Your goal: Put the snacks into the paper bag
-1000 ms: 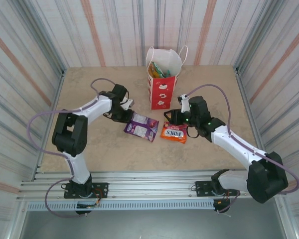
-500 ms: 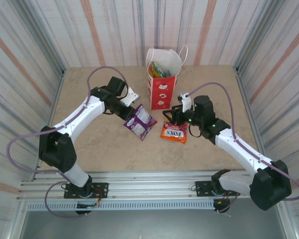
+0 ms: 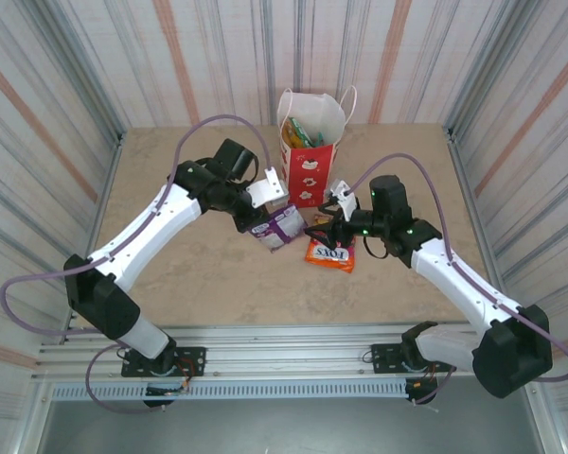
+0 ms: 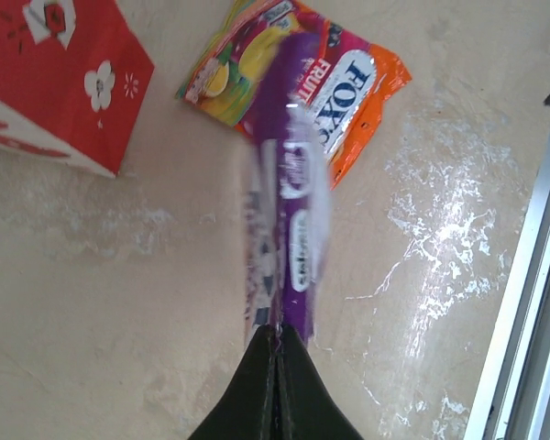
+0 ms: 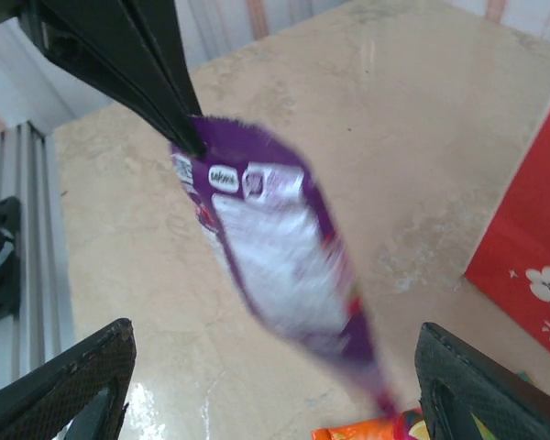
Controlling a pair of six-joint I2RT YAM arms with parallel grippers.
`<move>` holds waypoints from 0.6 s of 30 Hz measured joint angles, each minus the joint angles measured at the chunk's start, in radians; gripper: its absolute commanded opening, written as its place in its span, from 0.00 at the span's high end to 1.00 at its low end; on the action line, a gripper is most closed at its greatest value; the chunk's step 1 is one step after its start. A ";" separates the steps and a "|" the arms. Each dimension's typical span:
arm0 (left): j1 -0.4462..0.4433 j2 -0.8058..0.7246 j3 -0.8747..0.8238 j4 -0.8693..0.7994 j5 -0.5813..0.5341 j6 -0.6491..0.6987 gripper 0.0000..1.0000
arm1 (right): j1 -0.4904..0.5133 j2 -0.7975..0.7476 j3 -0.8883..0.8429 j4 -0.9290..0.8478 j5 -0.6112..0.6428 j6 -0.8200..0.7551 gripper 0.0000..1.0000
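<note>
Bright, even, diffuse light comes from above; in the top view only soft, faint shadows fall on the tabletop (image 3: 199, 274). In the left wrist view white glare patches sit on the glossy tabletop near the rail (image 4: 532, 275). There the purple packet (image 4: 289, 183) is smeared with blur, the FOX'S packet (image 4: 357, 87) reads sharper, and the left claw (image 4: 277, 335) is near-black. In the right wrist view the purple packet is also blurred, and the right claw (image 5: 275, 325) has dark, soft fingers (image 5: 64, 385).

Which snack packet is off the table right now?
The purple packet: it hangs from the left gripper, pinched in its shut jaws. The orange FOX'S packet lies flat on the table, and the other packets sit inside the paper bag.
</note>
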 measured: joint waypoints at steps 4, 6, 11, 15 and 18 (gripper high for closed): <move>-0.026 -0.003 0.036 -0.031 -0.004 0.035 1.00 | 0.008 0.003 0.033 -0.048 -0.023 -0.060 0.17; -0.040 -0.003 0.062 -0.045 -0.009 0.042 1.00 | 0.019 0.003 0.035 -0.063 -0.039 -0.077 0.17; -0.052 -0.003 0.097 -0.048 -0.008 0.056 1.00 | 0.043 0.019 0.035 -0.080 -0.080 -0.095 0.16; -0.051 -0.004 0.098 -0.056 0.003 0.071 1.00 | 0.045 0.037 0.035 -0.080 -0.076 -0.101 0.16; -0.051 -0.013 0.098 -0.061 0.023 0.084 1.00 | 0.045 0.047 0.035 -0.076 -0.073 -0.104 0.16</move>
